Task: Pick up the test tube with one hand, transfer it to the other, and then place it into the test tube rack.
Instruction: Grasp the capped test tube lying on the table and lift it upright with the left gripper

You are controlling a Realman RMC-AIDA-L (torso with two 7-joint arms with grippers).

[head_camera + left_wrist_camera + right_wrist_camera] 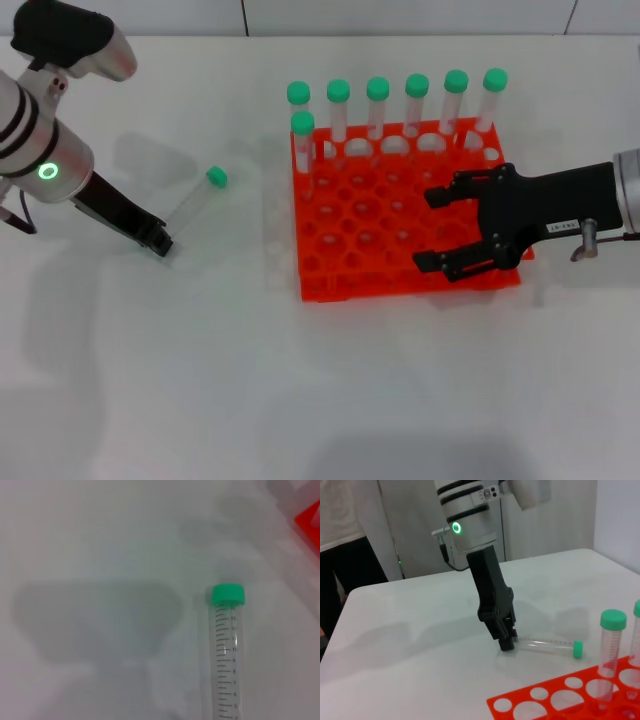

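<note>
My left wrist camera is showing the marks on the test tube; my head camera is not. The tube is lying on the worktop, its bottom end touching my left tool, whose grip I cannot tell. My right tool is hanging open over the test tube rack.

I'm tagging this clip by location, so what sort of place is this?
Probably a lab-style robot test bench: a white table holds an orange test tube rack with green-capped tubes, one loose test tube lies by the left gripper, and a person stands behind.
</note>
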